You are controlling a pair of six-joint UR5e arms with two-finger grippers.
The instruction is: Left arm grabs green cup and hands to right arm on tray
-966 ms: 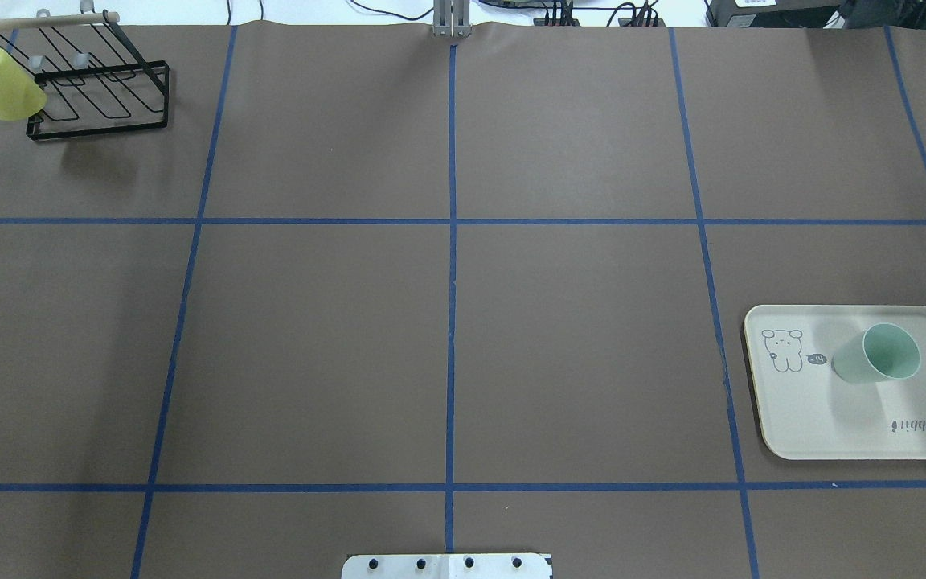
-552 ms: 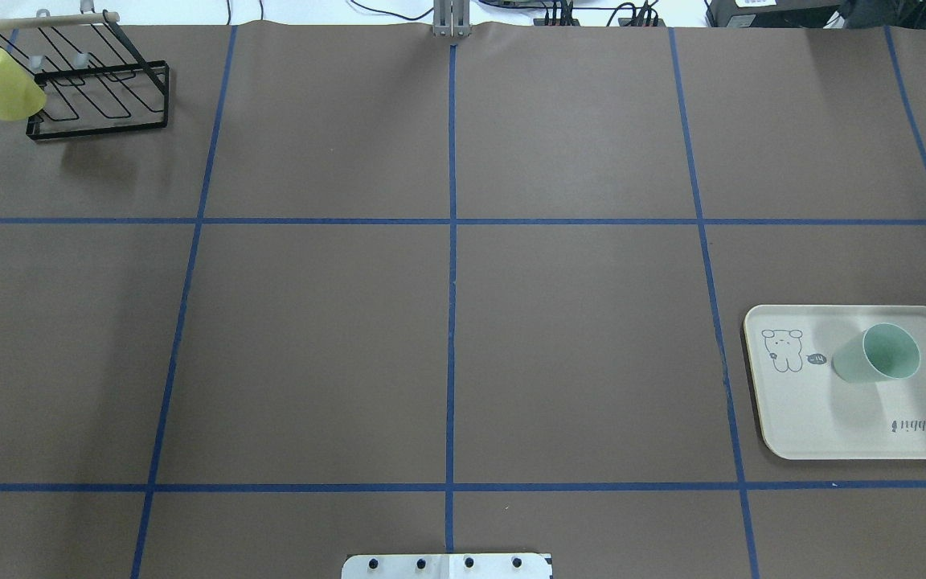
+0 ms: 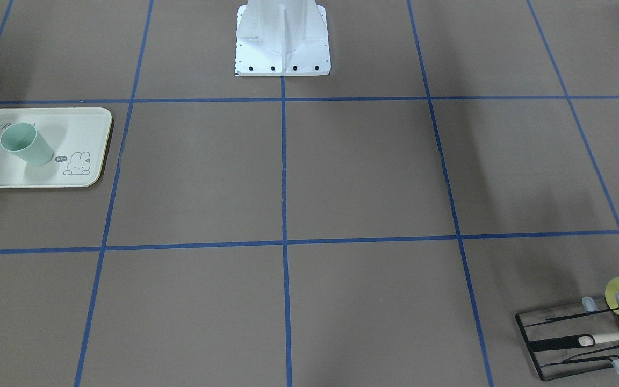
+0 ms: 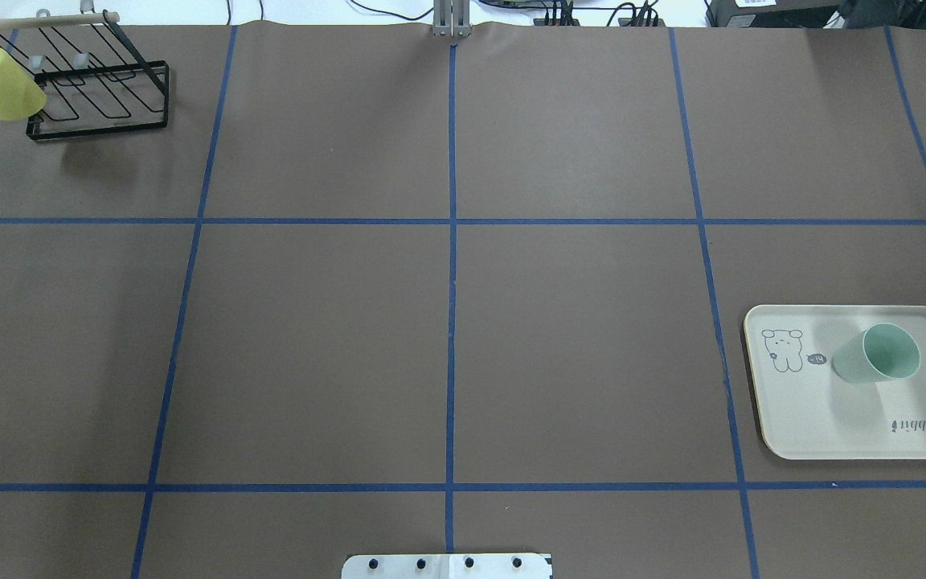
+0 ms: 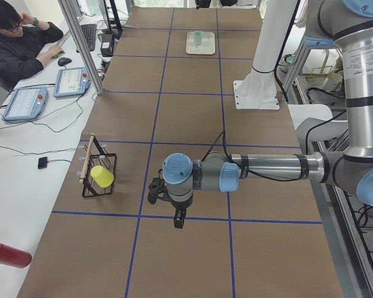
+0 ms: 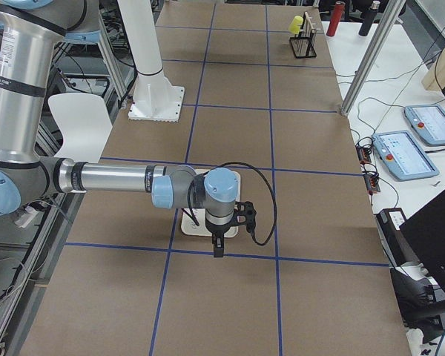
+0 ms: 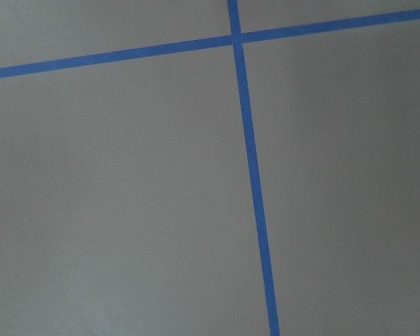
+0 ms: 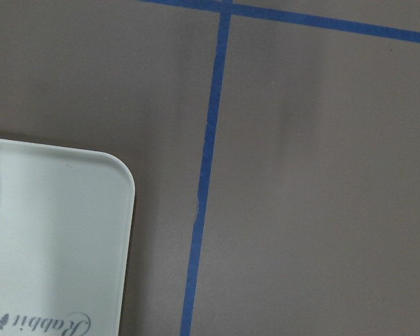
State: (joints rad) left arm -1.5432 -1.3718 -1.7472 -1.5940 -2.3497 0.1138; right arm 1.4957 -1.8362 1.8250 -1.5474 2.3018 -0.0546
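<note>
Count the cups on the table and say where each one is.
2. A pale mint-green plastic tumbler stands mouth-up on the cream rectangular tray at the robot's right. A yellow-green plastic cup sits tilted on the black wire rack at the far left corner. None appears hidden.

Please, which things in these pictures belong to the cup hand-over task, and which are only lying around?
Belonging to the job: pale mint-green plastic cup, standing on the cream rectangular tray; silver-grey left arm; silver-grey right arm.

Only lying about: yellow-green plastic cup on the black wire rack; red cylindrical bottle.
</note>
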